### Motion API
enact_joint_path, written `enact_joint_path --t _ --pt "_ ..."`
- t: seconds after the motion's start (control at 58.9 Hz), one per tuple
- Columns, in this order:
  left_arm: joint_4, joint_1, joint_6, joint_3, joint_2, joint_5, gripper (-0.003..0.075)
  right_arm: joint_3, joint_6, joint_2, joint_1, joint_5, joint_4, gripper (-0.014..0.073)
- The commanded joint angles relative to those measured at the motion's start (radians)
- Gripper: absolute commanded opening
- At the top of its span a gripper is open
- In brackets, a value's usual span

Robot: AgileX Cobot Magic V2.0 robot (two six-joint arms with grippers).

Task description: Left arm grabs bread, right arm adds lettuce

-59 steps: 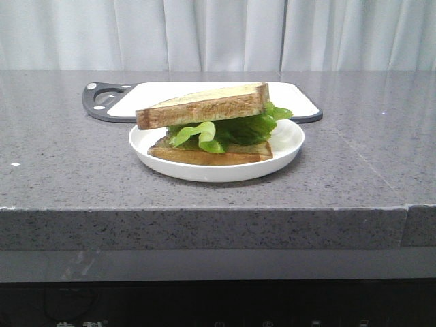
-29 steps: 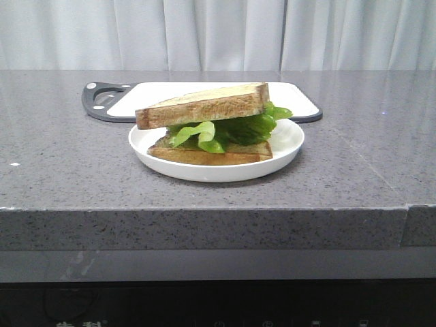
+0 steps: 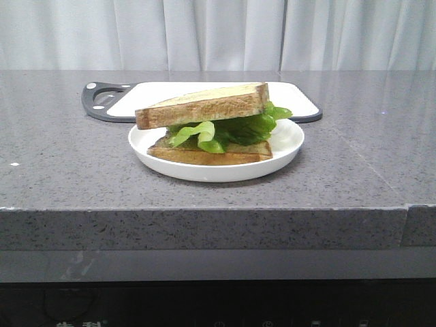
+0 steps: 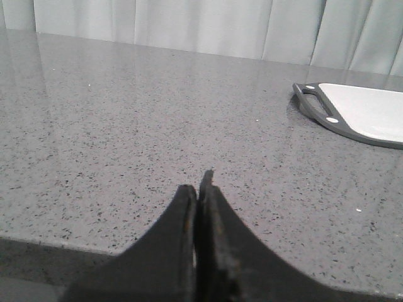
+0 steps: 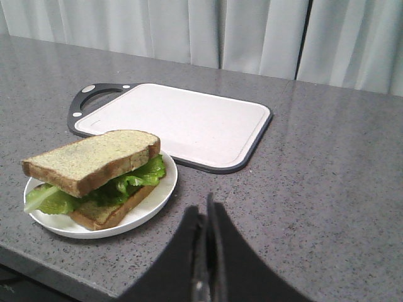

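On the grey speckled stone counter (image 3: 61,170), a white cutting board with a dark handle (image 3: 122,99) is seen behind a round white plate (image 3: 289,139). The thick golden toast slice (image 3: 204,105) is laid on the bright green ruffled lettuce (image 3: 204,133). The job looks finished; nothing more seems needed. Only the wrist views show the left gripper (image 4: 200,189) and right gripper (image 5: 208,217), both closed and empty, well away.
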Motion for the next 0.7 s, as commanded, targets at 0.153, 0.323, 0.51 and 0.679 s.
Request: enact_joint_path --t 0.153,0.323,0.51,0.679 --pt "-0.008 0.002 0.002 0.004 -0.019 -0.093 -0.002 -0.026 0.003 0.005 -0.008 -0.076 0.007 -0.0058" --pt "-0.008 0.002 0.002 0.004 -0.019 -0.093 -0.002 -0.019 0.003 0.005 -0.008 -0.084 0.007 -0.0058" --pt "-0.008 0.002 0.002 0.004 -0.019 -0.093 -0.002 0.098 0.065 0.004 -0.037 -0.27 -0.066 -0.0058" --pt "-0.008 0.002 0.002 0.004 -0.019 -0.093 -0.002 0.277 0.162 -0.06 -0.135 -0.376 -0.12 -0.0058"
